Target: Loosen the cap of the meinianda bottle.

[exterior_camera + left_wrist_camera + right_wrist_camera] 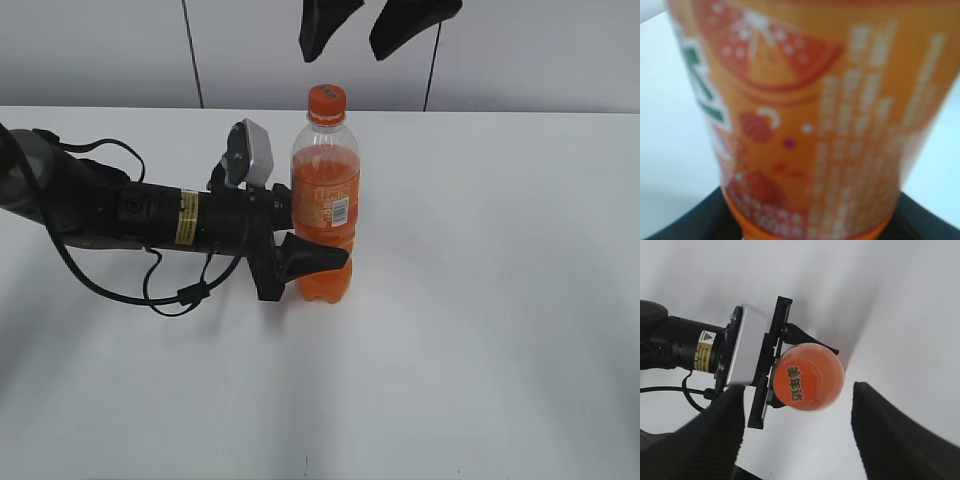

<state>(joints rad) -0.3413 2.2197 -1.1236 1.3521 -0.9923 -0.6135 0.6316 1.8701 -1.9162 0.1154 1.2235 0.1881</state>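
The meinianda bottle (pixel 325 200) stands upright on the white table, full of orange soda, with an orange label and barcode patch. Its orange cap (pixel 327 101) is on top; in the right wrist view the cap (pixel 796 380) shows dark characters. My left gripper (pixel 305 255) is shut on the bottle's lower waist from the left; the label (pixel 810 125) fills the left wrist view, with black fingers at both bottom corners. My right gripper (pixel 375 28) hangs open above the cap, apart from it; its fingers (pixel 797 432) spread wide, with the cap just off to one side of their gap.
The white table (pixel 500 300) stretches around the bottle. The left arm (pixel 120 210) with its cables lies across the left side of the table. A grey wall with dark seams stands behind.
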